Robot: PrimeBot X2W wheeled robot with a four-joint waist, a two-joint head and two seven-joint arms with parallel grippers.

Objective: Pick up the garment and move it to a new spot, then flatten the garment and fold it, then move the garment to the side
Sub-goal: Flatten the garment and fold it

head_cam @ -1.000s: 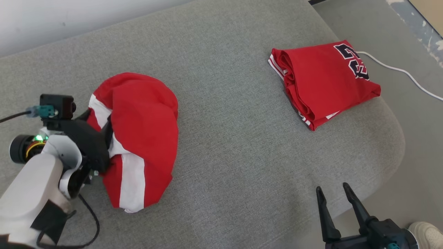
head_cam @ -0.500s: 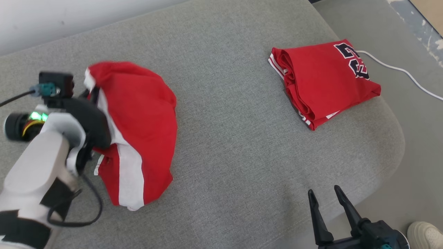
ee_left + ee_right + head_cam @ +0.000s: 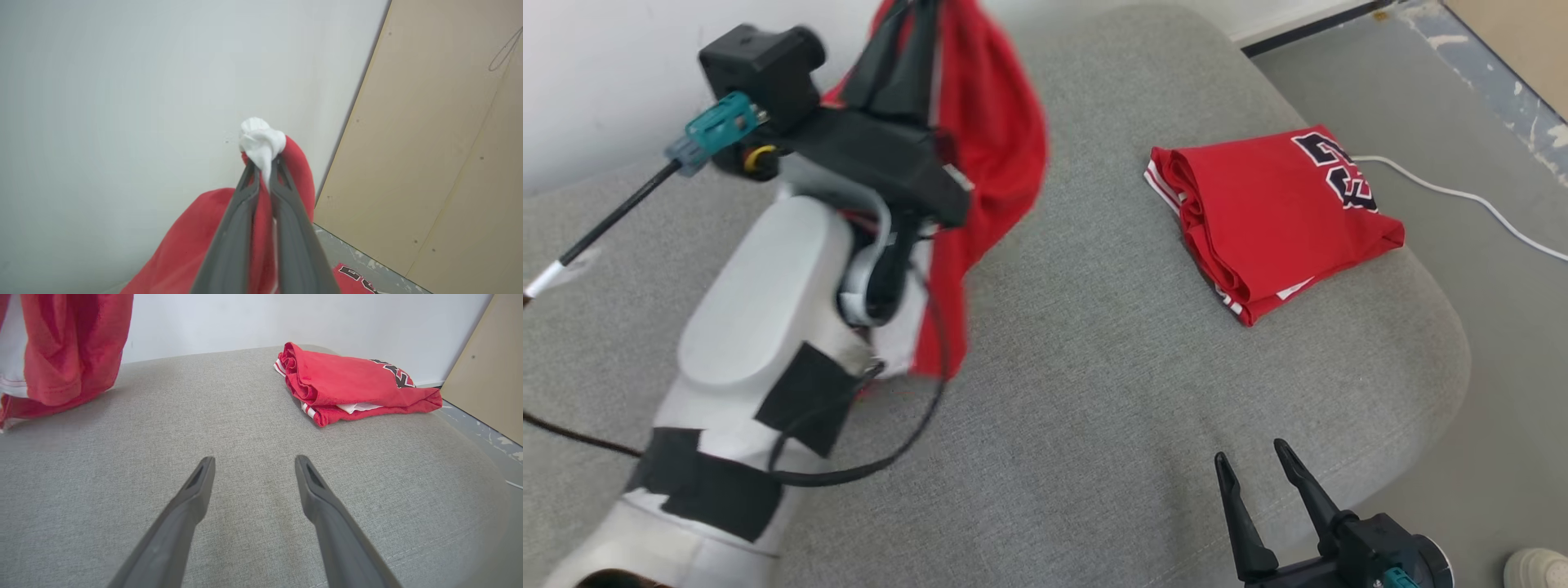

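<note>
**Garment clamped and held up over the cushion**

The left gripper (image 3: 265, 165) is seen with its jaws pressed together on a white bunch of the red garment (image 3: 1001, 139), pinched right at the tips. The rest of the cloth is draped down below those jaws towards the grey cushion (image 3: 1094, 367); whether the hem touches it cannot be told. The right gripper (image 3: 255, 460) is held low with its jaws apart, bare cushion between them. Ahead of them, off to the right, a folded red jersey (image 3: 1274, 220) is laid flat.
</note>
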